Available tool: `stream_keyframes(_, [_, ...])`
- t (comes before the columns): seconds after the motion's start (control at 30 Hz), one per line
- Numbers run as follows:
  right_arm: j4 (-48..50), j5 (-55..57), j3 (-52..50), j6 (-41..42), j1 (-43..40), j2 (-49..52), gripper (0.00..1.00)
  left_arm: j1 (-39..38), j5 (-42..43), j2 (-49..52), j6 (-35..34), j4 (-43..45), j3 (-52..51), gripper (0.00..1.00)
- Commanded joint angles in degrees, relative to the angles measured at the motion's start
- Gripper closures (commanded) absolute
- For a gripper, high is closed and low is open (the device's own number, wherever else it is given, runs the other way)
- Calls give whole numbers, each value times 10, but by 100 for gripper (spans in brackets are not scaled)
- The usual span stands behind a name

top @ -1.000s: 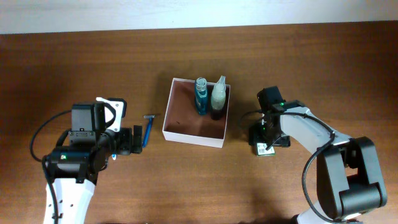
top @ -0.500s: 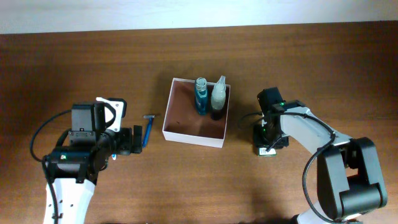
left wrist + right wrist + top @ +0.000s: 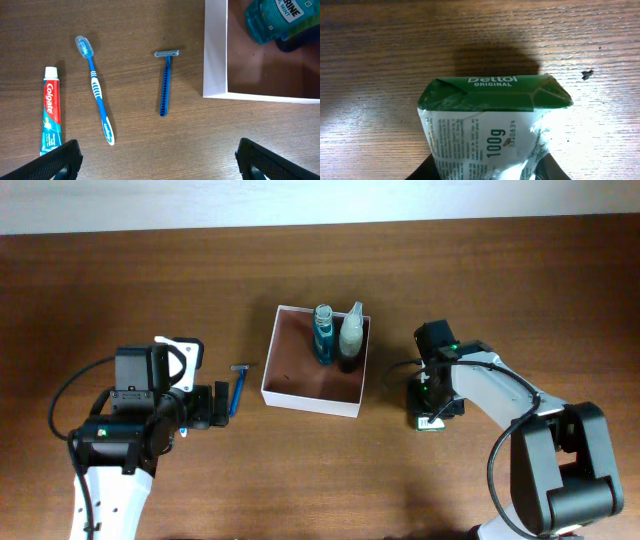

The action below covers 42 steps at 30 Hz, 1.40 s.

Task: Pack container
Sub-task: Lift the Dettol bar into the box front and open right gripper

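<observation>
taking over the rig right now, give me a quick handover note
The left hand is open, over the table near the razor, toothbrush and toothpaste.
The right hand is shut on the Dettol pack, right of the container.
Done: mouthwash bottle and spray bottle are in the container.
Left to pack: Dettol pack, razor, toothbrush, toothpaste.

Black-and-white arms (image 3: 118, 445) with looping black cables and green lights.

Robot lab bench: wooden table (image 3: 300, 490), plain white wall (image 3: 320, 198).
</observation>
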Motion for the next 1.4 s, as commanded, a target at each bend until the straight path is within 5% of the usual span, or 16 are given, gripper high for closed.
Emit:
stream_keyframes(0.0, [-4, -8, 12, 3, -1, -21, 96, -1, 8, 0, -5, 0, 8, 1])
stream_keyframes(0.2, [-64, -8, 79, -18, 2, -100, 96, -1, 8, 0, -5, 0, 8, 1])
stream_keyframes(0.47, [-113, -8, 198, -177, 108, -209, 96, -1, 8, 0, -5, 0, 8, 1])
stream_keyframes(0.8, [-64, -7, 209, -225, 242, -144, 96, -1, 8, 0, -5, -1, 8, 1])
stream_keyframes(1.03, [-28, -3, 209, -225, 251, -65, 96, -1, 8, 0, -5, -2, 8, 1])
stream_keyframes(1.23, [-17, -3, 209, -227, 251, -29, 73, -1, 8, 0, -5, -3, 8, 1])
stream_keyframes(1.37, [-21, 1, 209, -217, 250, -34, 68, -1, 8, 0, -5, -5, 8, 1])
